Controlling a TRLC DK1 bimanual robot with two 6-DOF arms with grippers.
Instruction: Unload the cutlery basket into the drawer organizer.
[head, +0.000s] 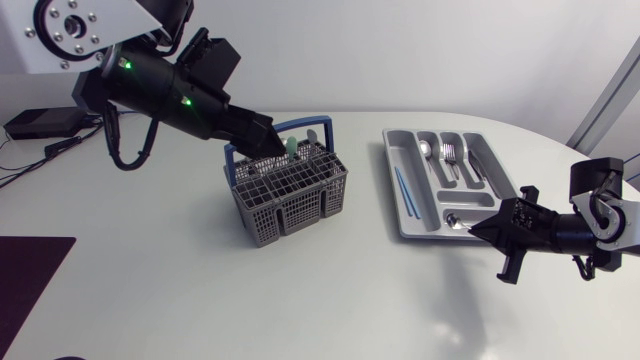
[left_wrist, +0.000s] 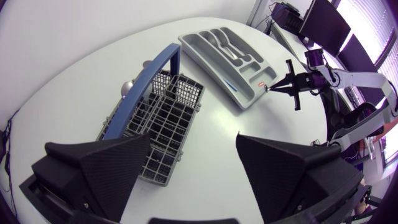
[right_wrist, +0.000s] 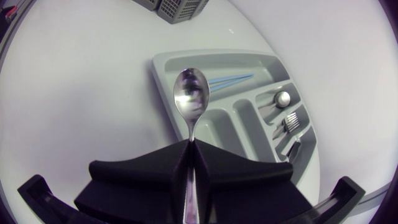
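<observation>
The grey cutlery basket (head: 290, 190) with a blue handle (left_wrist: 146, 84) stands mid-table; a pale green piece (head: 291, 146) sticks up in it. My left gripper (head: 268, 140) hovers over its back left corner, open, with nothing between its fingers (left_wrist: 99, 174). The grey drawer organizer (head: 400, 225) lies to the right and holds spoons, forks (head: 449, 153) and thin blue sticks (head: 403, 190). My right gripper (head: 482, 232) is shut on the handle of a metal spoon (right_wrist: 191, 99), whose bowl hangs over the organizer's near end (right_wrist: 163, 65).
A black box (head: 40, 122) with cables sits at the back left. A dark mat (head: 30, 275) lies at the front left corner. Bare white tabletop stretches between the basket (right_wrist: 177, 7) and organizer (left_wrist: 211, 62) and along the front.
</observation>
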